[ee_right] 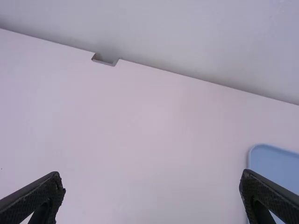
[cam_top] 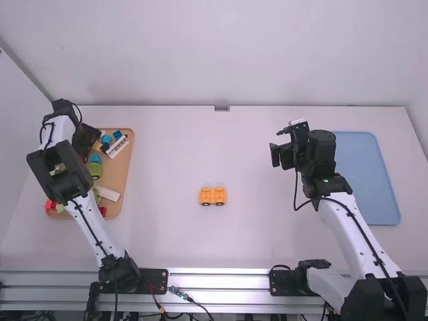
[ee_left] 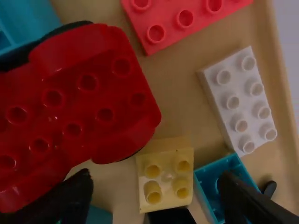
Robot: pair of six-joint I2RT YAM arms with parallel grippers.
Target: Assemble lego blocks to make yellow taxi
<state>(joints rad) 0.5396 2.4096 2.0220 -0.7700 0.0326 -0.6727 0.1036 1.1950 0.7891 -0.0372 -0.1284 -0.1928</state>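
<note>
One orange wheeled piece sat well inside the table's edges, probably for building room, while left gripper, above tray's far edge, perhaps to pick, and right gripper had fingers apart.

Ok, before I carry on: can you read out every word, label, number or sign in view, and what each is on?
There is no text that I can read out.
White block, pale yellow block, dark red piece: no legible marks on their studded faces.
Orange wheeled piece: too small to tell.
Blue tray: no lettering seen.
</note>
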